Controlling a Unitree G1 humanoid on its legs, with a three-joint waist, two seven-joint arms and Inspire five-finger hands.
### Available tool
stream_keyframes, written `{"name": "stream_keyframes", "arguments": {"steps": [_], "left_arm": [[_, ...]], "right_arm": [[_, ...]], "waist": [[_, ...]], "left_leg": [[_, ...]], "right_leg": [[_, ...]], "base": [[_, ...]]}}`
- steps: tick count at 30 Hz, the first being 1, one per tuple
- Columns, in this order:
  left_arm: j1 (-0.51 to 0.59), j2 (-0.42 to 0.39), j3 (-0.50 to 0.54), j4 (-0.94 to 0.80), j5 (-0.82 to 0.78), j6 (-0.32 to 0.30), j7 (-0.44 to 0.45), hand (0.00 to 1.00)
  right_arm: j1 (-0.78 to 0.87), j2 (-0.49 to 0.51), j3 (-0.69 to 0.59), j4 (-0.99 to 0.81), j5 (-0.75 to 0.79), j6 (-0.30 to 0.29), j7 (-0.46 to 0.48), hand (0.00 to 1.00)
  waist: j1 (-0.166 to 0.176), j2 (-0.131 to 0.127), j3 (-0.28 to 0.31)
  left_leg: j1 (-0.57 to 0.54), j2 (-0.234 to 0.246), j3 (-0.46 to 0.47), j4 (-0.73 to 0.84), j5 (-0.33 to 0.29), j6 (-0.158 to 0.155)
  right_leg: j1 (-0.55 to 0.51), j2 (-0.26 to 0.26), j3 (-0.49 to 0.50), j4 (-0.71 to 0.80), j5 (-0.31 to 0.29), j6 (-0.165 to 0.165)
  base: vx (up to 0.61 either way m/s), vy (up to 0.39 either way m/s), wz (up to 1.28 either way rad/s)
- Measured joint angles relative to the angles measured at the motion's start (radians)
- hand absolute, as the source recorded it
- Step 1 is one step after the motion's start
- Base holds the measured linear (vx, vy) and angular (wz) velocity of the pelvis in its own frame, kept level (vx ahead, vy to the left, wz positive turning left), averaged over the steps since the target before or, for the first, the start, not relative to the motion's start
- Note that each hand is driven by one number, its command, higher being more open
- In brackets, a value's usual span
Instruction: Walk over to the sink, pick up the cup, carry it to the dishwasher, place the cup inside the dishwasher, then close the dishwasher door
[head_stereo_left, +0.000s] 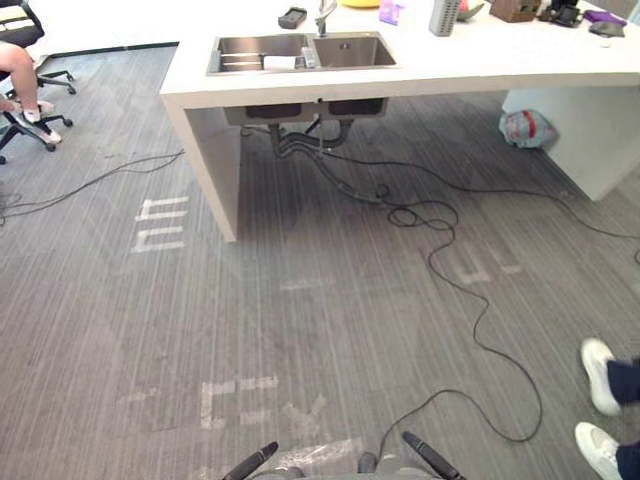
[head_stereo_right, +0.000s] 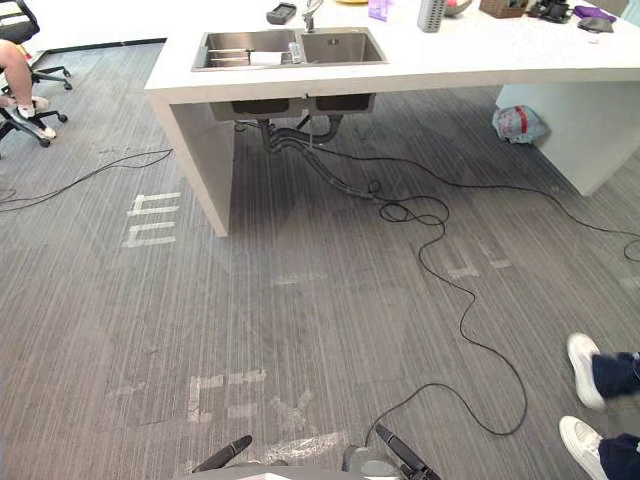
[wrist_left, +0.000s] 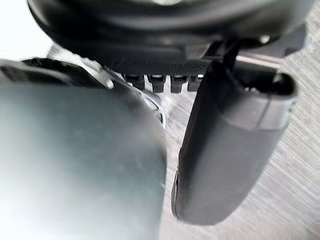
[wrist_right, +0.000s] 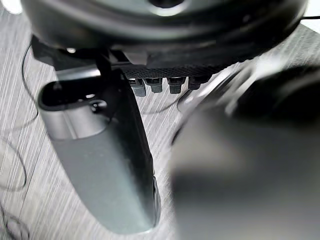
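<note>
- Step in hand: the walk to the steel double-basin sink (head_stereo_left: 352, 50), set in a white counter (head_stereo_left: 450, 70) far ahead of both hands.
- The dark left hand (wrist_left: 225, 150) and the dark right hand (wrist_right: 100, 165) have relaxed, parted fingers and hold nothing.
- What may be the small clear cup (head_stereo_left: 308, 57) stands between the basins, too small to be sure.
- Next, I judge: walk closer before reaching.

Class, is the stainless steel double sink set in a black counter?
No, the stainless steel double sink sits in a white counter.

Sink (head_stereo_left: 352, 50) contents too small to tell; a person's legs (head_stereo_left: 626, 381) cut off by edge.
</note>
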Motion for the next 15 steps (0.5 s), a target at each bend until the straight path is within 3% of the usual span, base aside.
{"name": "stream_keyframes", "arguments": {"steps": [1, 2, 4, 6, 8, 9, 10, 12, 13, 15], "left_arm": [[-0.022, 0.015, -0.042, 0.002, -0.022, 0.002, 0.023, 1.00], [-0.036, 0.022, -0.077, 0.003, -0.038, 0.003, 0.034, 1.00], [-0.058, 0.023, -0.116, 0.004, -0.035, -0.002, 0.033, 1.00], [-0.059, 0.026, -0.136, 0.002, -0.036, -0.017, 0.030, 1.00], [-0.059, 0.030, -0.141, -0.001, -0.039, -0.053, 0.030, 1.00], [-0.059, 0.032, -0.141, -0.002, -0.042, -0.060, 0.031, 1.00], [-0.058, 0.029, -0.142, -0.002, -0.057, -0.069, 0.034, 1.00], [-0.055, 0.016, -0.145, -0.002, -0.058, -0.072, 0.039, 1.00], [-0.055, 0.012, -0.143, -0.007, -0.057, -0.067, 0.038, 1.00], [-0.046, 0.003, -0.122, -0.007, -0.053, -0.058, 0.038, 1.00]], "right_arm": [[-0.017, 0.002, 0.000, 0.001, 0.001, -0.025, -0.001, 1.00], [-0.031, -0.002, 0.021, 0.001, 0.009, -0.041, 0.000, 1.00], [-0.048, -0.008, 0.056, -0.002, 0.014, -0.055, 0.005, 1.00], [-0.052, -0.006, 0.077, -0.010, 0.046, -0.070, 0.005, 1.00], [-0.048, 0.005, 0.095, -0.022, 0.091, -0.079, 0.004, 1.00], [-0.048, 0.007, 0.095, -0.023, 0.109, -0.077, 0.003, 1.00], [-0.041, 0.013, 0.094, -0.026, 0.152, -0.072, 0.002, 1.00], [-0.027, 0.005, 0.093, -0.048, 0.197, -0.061, -0.007, 1.00], [-0.011, 0.006, 0.084, -0.073, 0.218, -0.052, -0.011, 1.00], [0.014, 0.013, 0.063, -0.089, 0.237, -0.033, -0.029, 1.00]], "waist": [[-0.007, -0.005, 0.026], [-0.016, 0.001, 0.037], [-0.018, 0.001, 0.040], [-0.019, 0.002, 0.046], [-0.020, -0.014, 0.060], [-0.019, -0.024, 0.066], [-0.021, -0.024, 0.078], [-0.031, 0.004, 0.076], [-0.032, 0.029, 0.062], [-0.041, 0.052, 0.027]], "left_leg": [[0.038, -0.010, -0.016, 0.017, -0.020, 0.012], [0.051, -0.005, -0.029, 0.037, -0.042, 0.013], [0.062, 0.007, -0.047, 0.060, -0.066, 0.009], [0.067, 0.027, -0.064, 0.074, -0.087, -0.006], [0.076, 0.037, -0.087, 0.093, -0.121, -0.035], [0.088, 0.035, -0.090, 0.099, -0.135, -0.046], [0.121, 0.041, -0.096, 0.111, -0.174, -0.059], [0.153, 0.088, -0.098, 0.106, -0.217, -0.069], [0.171, 0.118, -0.113, 0.092, -0.242, -0.063], [0.184, 0.166, -0.144, 0.079, -0.259, -0.016]], "right_leg": [[-0.042, -0.038, -0.012, 0.111, -0.037, 0.006], [-0.064, -0.041, -0.020, 0.100, -0.053, 0.007], [-0.078, -0.032, -0.041, -0.047, -0.045, 0.007], [-0.078, 0.004, -0.047, -0.297, 0.037, -0.001], [-0.076, 0.017, -0.047, -0.589, 0.162, 0.007], [-0.071, 0.014, -0.048, -0.610, 0.163, 0.010], [-0.063, 0.010, -0.048, -0.595, 0.221, 0.014], [-0.088, 0.032, -0.066, -0.491, 0.249, 0.025], [-0.108, 0.060, -0.071, -0.427, 0.248, 0.006], [-0.129, 0.106, -0.102, -0.368, 0.224, -0.043]], "base": [[0.09, 0.064, 0.31], [0.10, 0.059, 0.35], [0.14, 0.008, 0.33], [0.21, -0.062, 0.29], [0.34, -0.163, 0.27], [0.40, -0.231, 0.14], [0.45, -0.232, 0.04], [0.42, -0.178, 0.03], [0.44, -0.210, 0.14], [0.49, -0.239, 0.20]]}}
